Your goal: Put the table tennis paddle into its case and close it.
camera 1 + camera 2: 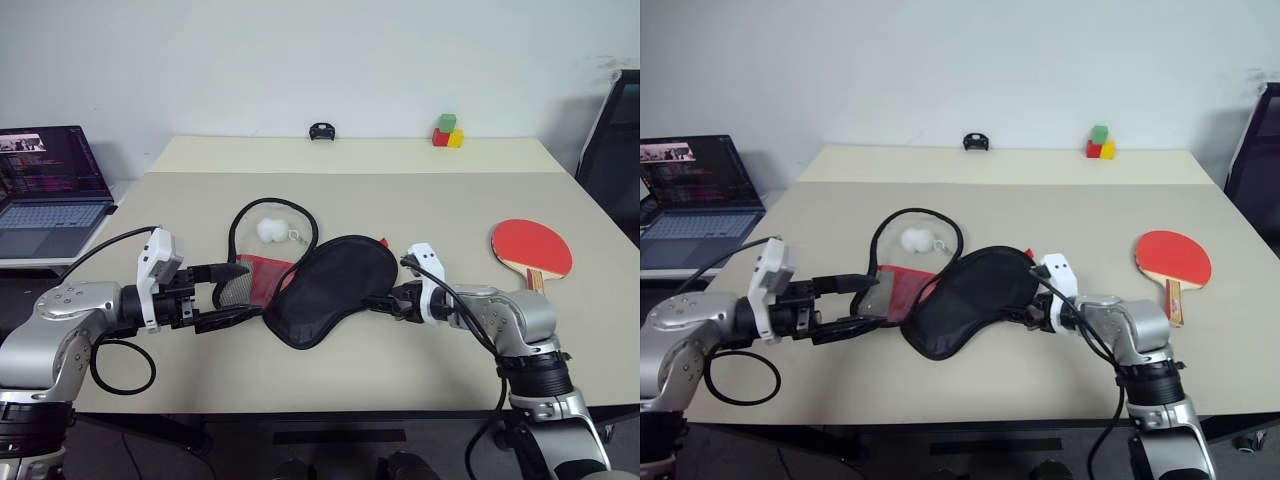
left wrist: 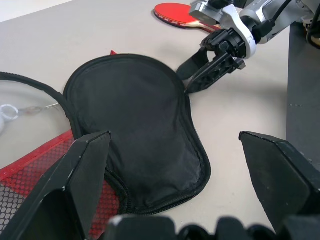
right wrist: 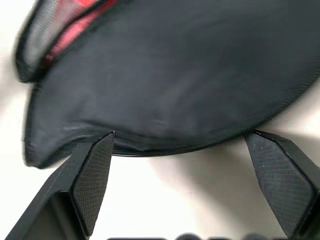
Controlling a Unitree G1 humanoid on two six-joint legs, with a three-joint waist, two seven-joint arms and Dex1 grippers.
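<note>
**Table stock: case open at centre, paddle at the right edge**

- Paddle-shaped soft fabric case (image 1: 330,288): black side up, lying flat at the table's centre; its red half with black mesh (image 1: 255,281) is folded open towards 9 o'clock, zipper edging looped towards 11 o'clock.
- Table tennis paddle (image 1: 531,249), round red rubber face, short striped wooden handle: flat on the table, at 3 o'clock from the case and well apart from it, handle towards the near edge.
- Small white ball (image 1: 271,230): inside the zipper loop.
- Beige table (image 1: 400,200): carries all items.
- Left gripper (image 1: 228,294): black fingers spread wide, at the red mesh half, holding nothing.
- Right gripper (image 3: 180,170): fingers spread wide, tips at the case's black edge at 3 o'clock, nothing clamped.
- Green, red and yellow blocks (image 1: 447,131): far edge, 1 o'clock.
- Open laptop (image 1: 50,190): side surface, 9 o'clock.
</note>
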